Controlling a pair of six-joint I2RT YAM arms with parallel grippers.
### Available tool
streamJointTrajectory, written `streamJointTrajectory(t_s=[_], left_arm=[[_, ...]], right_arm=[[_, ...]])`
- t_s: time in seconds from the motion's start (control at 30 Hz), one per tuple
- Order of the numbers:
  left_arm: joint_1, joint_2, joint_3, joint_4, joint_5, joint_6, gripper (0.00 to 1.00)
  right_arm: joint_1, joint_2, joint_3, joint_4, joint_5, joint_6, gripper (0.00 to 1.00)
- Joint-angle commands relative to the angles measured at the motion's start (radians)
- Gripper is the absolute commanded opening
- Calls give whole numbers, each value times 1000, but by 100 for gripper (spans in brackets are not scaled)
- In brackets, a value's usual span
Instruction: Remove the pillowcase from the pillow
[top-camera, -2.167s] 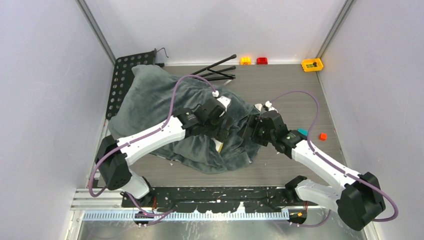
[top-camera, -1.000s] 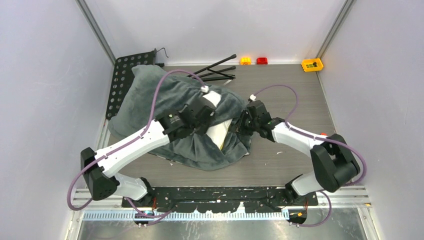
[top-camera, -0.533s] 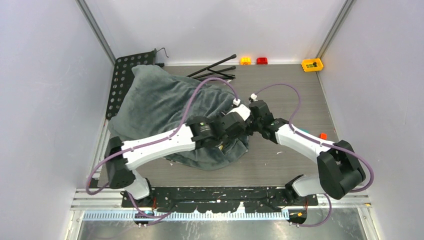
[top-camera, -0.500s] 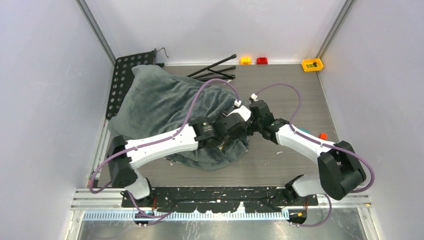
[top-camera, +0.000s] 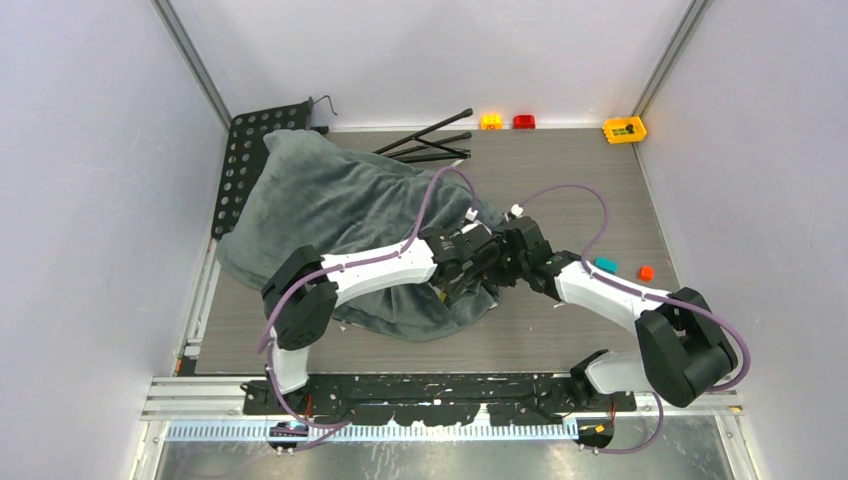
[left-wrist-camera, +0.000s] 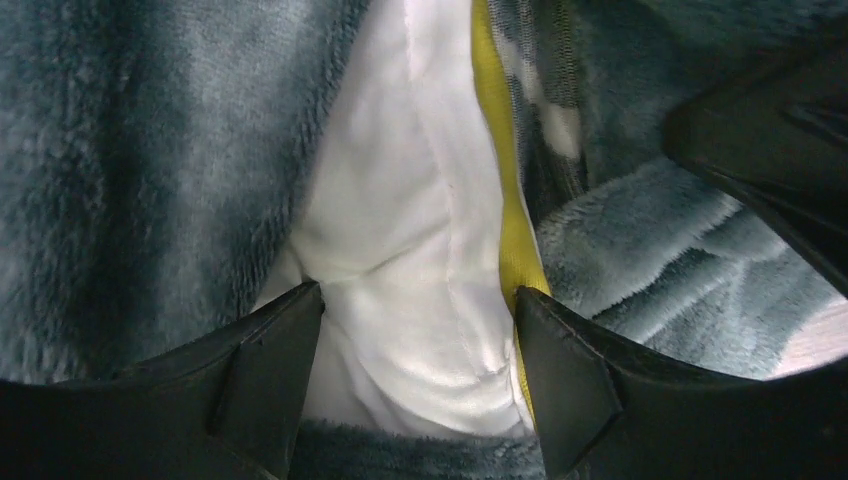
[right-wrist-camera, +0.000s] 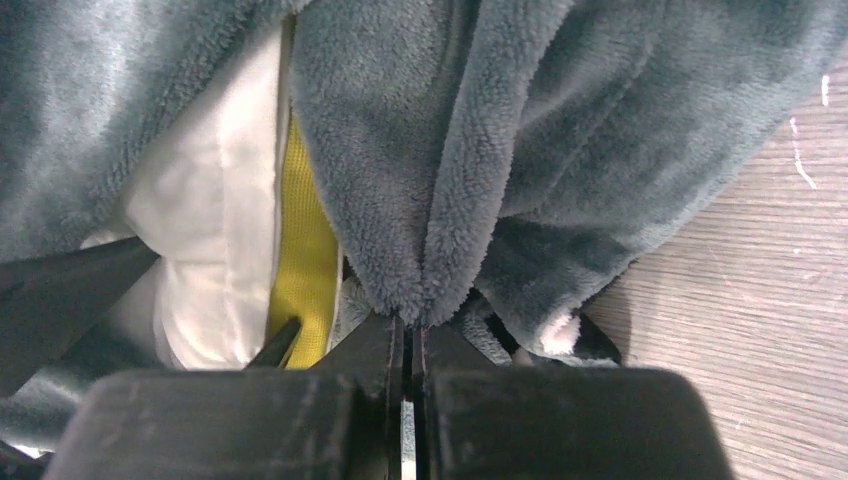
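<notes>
The pillowcase (top-camera: 320, 200) was noted spread over the left half of the table (top-camera: 600, 170), with the pillow (left-wrist-camera: 400, 250) inside it and only its white end exposed. The left gripper (left-wrist-camera: 418, 298) was held wide astride that end. The right gripper (right-wrist-camera: 408, 335) was clamped on a pillowcase fold.

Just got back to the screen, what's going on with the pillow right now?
Both arms are at the open end of the pillowcase. The right gripper is shut on a fold of its edge. The left gripper has its fingers spread on either side of the exposed corner of the pillow, where the yellow band shows. Whether they squeeze it is unclear. Most of the pillow is inside the case, so the removal is not yet done.
</notes>
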Motion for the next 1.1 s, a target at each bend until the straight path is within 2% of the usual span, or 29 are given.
streamJointTrajectory(t_s=[0.0,0.07,0.1,0.13,0.2,0.23,0.27,0.47,0.67,0.9,1.07], left_arm=[[26,27,22,-1,32,-22,73],[33,55,17,1,12,-29,73],[38,73,24,-14,-6,-36,68],[43,84,32,-32,-37,-43,56],[48,75,28,-53,-104,-47,18],[49,54,23,-56,-121,-42,3],[51,27,16,-57,-126,-33,0],[52,-163,38,-116,-47,40,0],[51,-352,36,-144,98,94,0],[53,-520,61,-187,260,111,0],[51,-593,63,-210,533,204,0]], right_arm=[[-1,-22,-7,30,35,-6,0],[-1,-3,-4,32,44,-7,0],[-2,2,0,32,48,-9,0],[-1,16,6,29,51,-9,0],[-1,32,22,16,57,-20,0],[-3,37,27,8,63,-27,0],[-3,40,35,1,65,-38,4],[-23,17,73,-9,63,-91,37],[-63,-15,156,-21,20,-137,68],[-110,60,325,-104,11,-170,72],[-177,87,407,-109,11,-168,72]])
